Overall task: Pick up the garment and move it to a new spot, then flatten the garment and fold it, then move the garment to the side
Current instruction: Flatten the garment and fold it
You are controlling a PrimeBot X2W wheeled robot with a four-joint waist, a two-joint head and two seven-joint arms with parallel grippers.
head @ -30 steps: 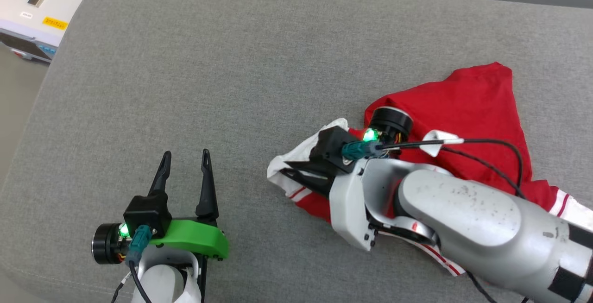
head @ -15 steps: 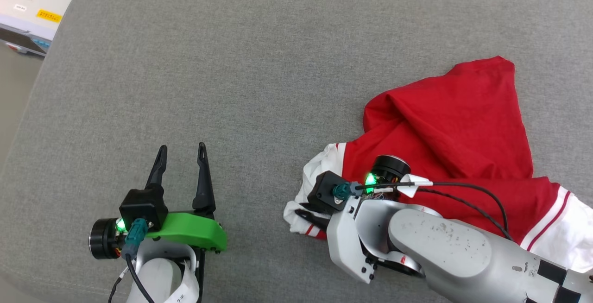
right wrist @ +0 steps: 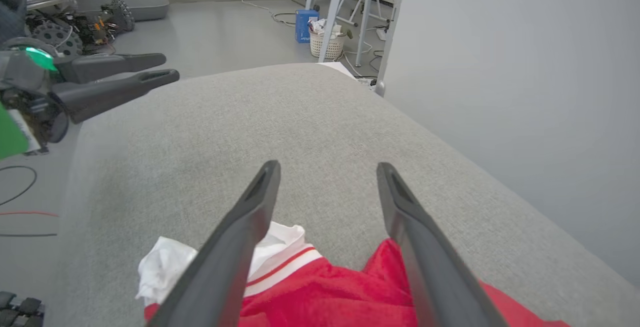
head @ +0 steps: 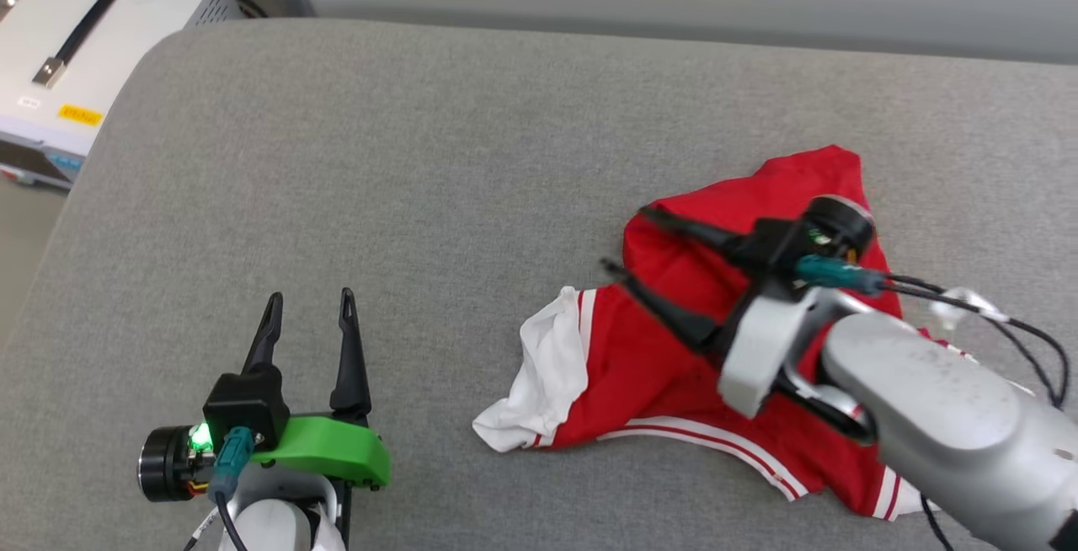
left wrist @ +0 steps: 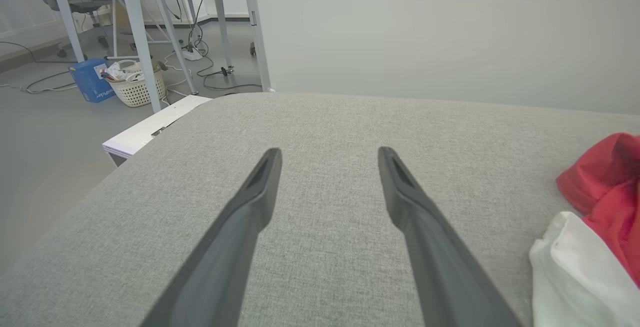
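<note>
Left end effector spread; right end effector spread over garment; yellow label illegible.

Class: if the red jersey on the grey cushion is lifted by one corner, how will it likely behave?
The red jersey is probably floppy: it lies crumpled in soft folds, so it should drape. It looks thin, so likely light. Pushed across the textured grey cushion, it would probably bunch rather than slide.

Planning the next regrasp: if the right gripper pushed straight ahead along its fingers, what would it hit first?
Probably nothing close by; the right gripper points past the red cloth's edge, almost level and well above the cushion.
</note>
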